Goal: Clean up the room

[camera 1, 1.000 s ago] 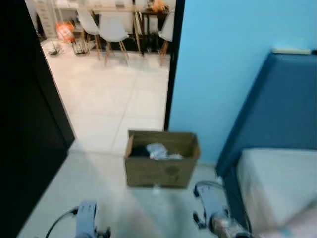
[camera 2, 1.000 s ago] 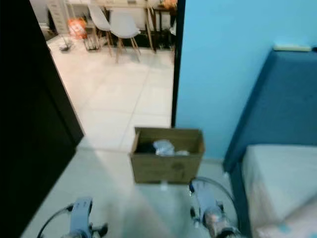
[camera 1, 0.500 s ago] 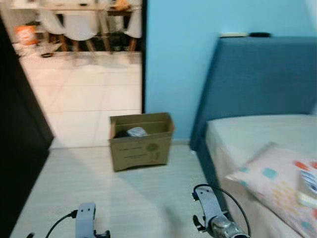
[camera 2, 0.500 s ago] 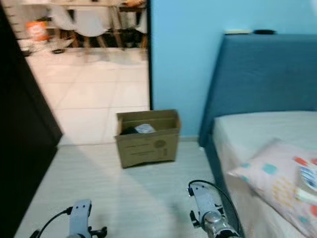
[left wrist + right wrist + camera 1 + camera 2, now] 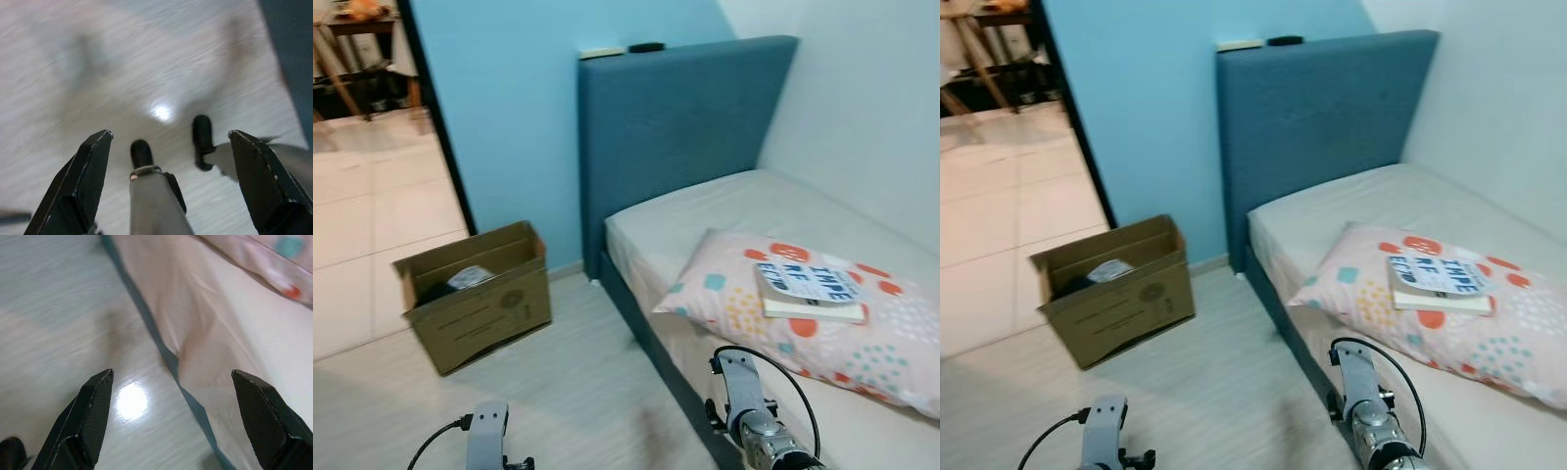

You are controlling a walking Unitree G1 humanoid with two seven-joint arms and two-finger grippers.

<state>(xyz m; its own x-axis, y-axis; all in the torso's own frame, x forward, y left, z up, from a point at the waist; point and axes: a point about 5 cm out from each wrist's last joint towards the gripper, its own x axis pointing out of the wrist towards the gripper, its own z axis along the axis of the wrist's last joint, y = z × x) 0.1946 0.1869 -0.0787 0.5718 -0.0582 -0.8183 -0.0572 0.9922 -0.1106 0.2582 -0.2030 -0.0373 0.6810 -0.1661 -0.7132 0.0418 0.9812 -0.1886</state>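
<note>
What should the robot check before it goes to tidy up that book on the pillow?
1. Book easy to see: ok, it lies flat on top of the spotted pillow, with a white piece with blue letters on it.
2. Left gripper open and holding nothing: ok, fingers spread wide over the floor.
3. Right gripper open and holding nothing: ok, fingers spread above the bed's edge.
4. Somewhere to put things: ok, the cardboard box stands open on the floor by the blue wall, with some items already inside.
5. Grippers close enough to the book: not ok, both hang low, the book is further up the bed.
6. Room left in the box: cannot tell, its inside is mostly hidden.
</note>
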